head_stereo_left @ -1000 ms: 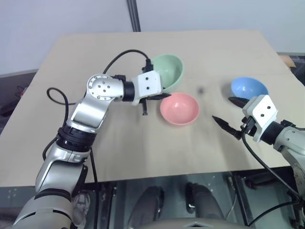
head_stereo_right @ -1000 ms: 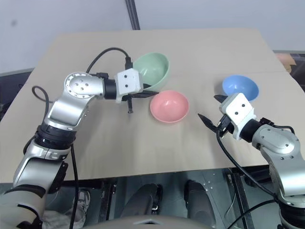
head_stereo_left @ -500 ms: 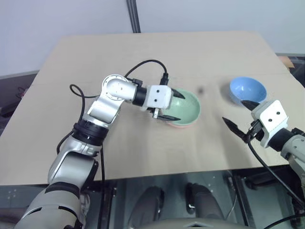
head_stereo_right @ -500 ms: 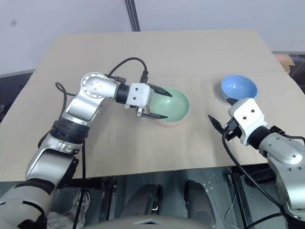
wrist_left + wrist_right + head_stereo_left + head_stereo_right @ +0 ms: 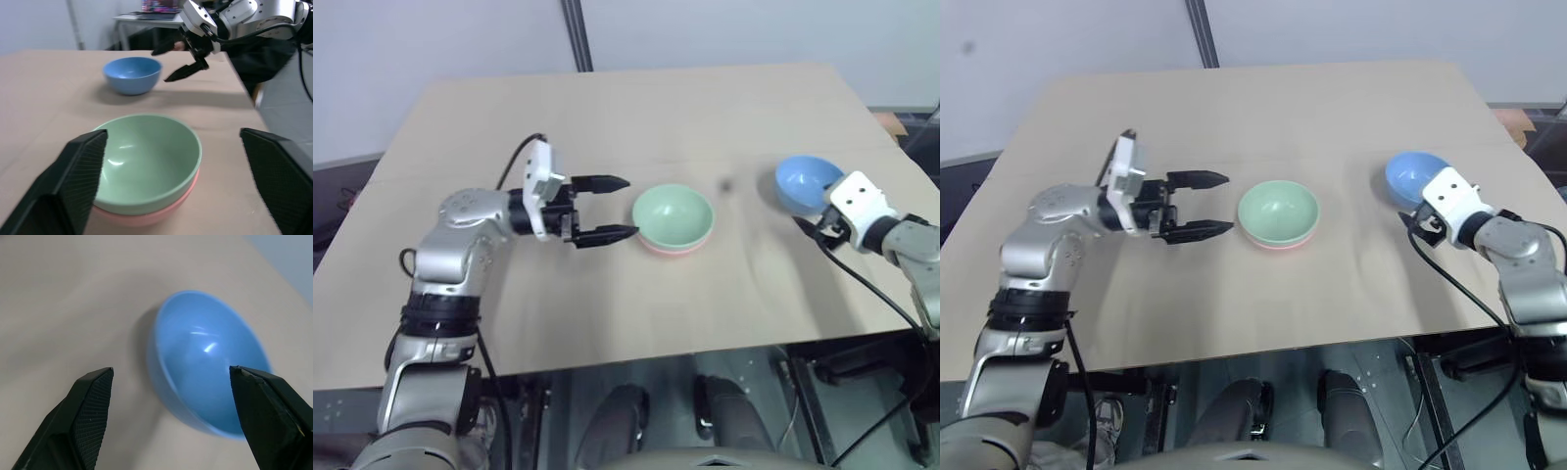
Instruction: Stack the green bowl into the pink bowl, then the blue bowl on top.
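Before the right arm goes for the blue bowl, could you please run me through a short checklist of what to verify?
1. Green bowl nested in pink bowl: ok.
2. Left hand open and clear of the stack: ok, it sits beside the stack, apart.
3. Right hand open: ok, fingers spread.
4. Blue bowl lined up between the right fingers: ok, seen from the right wrist.
5. Blue bowl upright on the table: ok.
6. Contact with the blue bowl: cannot tell.

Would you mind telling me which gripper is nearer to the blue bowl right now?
The right gripper: it is open, right beside the blue bowl. The left gripper is open farther off, across the green bowl from it.
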Available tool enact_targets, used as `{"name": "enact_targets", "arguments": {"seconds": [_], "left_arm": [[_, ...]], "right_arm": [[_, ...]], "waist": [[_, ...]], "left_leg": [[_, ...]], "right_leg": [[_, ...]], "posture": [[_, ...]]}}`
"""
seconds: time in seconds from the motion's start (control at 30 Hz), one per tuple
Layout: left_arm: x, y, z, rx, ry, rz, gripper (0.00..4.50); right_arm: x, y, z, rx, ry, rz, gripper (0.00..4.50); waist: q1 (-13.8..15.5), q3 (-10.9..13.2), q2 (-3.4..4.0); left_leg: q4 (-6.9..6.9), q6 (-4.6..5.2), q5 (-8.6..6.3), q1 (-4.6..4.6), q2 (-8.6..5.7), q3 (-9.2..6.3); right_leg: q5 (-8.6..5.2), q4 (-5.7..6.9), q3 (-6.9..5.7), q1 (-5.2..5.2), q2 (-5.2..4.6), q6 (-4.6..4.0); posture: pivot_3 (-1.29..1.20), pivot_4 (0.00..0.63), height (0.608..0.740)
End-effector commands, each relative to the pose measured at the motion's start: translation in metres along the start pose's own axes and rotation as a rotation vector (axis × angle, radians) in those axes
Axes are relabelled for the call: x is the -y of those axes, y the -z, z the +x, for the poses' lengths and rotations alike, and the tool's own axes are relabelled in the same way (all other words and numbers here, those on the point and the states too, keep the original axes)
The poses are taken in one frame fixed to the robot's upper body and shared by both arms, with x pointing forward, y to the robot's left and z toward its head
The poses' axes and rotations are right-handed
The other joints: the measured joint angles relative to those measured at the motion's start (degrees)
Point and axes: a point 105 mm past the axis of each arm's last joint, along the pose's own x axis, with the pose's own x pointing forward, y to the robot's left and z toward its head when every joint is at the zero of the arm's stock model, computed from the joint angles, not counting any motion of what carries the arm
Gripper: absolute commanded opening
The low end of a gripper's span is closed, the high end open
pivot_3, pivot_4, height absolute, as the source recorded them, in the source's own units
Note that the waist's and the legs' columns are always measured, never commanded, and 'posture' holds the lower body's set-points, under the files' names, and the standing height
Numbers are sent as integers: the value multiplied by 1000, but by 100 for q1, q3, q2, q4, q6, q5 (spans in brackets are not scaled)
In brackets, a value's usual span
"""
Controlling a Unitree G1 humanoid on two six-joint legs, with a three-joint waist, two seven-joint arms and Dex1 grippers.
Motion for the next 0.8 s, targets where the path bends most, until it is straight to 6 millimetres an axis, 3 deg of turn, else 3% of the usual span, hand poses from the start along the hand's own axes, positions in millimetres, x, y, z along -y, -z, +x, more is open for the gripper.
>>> {"name": "enact_targets", "arguments": {"seconds": [0.03,0.17,0.33,0.5,0.57,0.7,0.8], "left_arm": [[8,-14,-7,29,-14,51,4467],[15,-10,-9,18,-39,45,4500],[16,-9,-11,20,-83,57,4500],[17,-7,-10,28,-108,58,4500],[13,-4,-13,33,-145,47,4500],[4,6,-19,27,-205,26,4500],[-3,12,-22,17,-236,24,4500]], "right_arm": [[5,-2,10,5,-24,-44,3990],[8,0,21,-2,-39,-41,2804],[11,-1,27,0,-53,-70,242],[14,-14,25,33,-49,-137,74],[3,-49,14,175,-124,-108,74],[-44,-129,-23,476,-364,-71,74],[-74,-158,-36,555,-465,-102,74]], "waist": [[8,1,-2],[2,1,-1],[-4,1,-1],[-5,1,-1],[-4,2,1],[-33,3,4],[-9,3,3]], "left_leg": [[1,-11,6,-1,-1,-2],[-1,-17,9,-3,-1,-2],[-5,-18,9,-2,0,0],[-6,-17,9,0,0,1],[-6,-17,9,-1,0,1],[-12,-17,8,-9,7,2],[-15,2,-6,-6,15,-4]], "right_leg": [[0,-3,0,0,-1,0],[1,-6,14,-1,-12,-1],[1,-6,23,-3,-11,-2],[2,-5,24,-3,-11,-2],[2,-5,25,-4,-11,-2],[2,-3,30,-20,-7,-2],[2,-3,23,-19,-2,-2]], "posture": [[0,150,740],[0,150,740],[0,150,740],[0,150,740],[0,150,740],[0,150,740],[0,150,740]]}}
